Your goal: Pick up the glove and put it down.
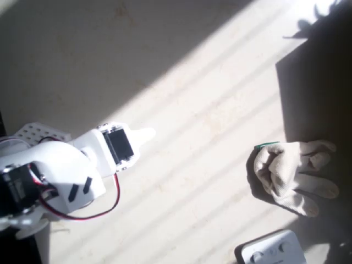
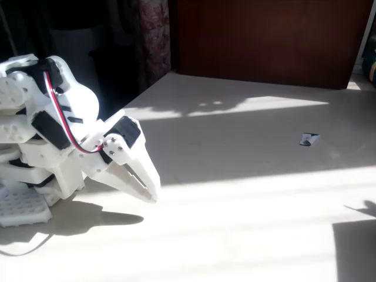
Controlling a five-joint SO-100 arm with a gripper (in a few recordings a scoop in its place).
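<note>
The glove is off-white fabric with thick fingers and lies crumpled at the right of the overhead view, its fingers pointing right. A thin green trim edges its cuff at its upper left. My white gripper is far to the left of the glove, folded back near the arm's base and pointing right. In the fixed view the gripper slants down toward the table with its jaws together and nothing between them.
A white-grey plastic device sits at the bottom edge below the glove. A dark shadowed patch covers the upper right. A small tag lies on the table in the fixed view, and a dark wooden cabinet stands behind.
</note>
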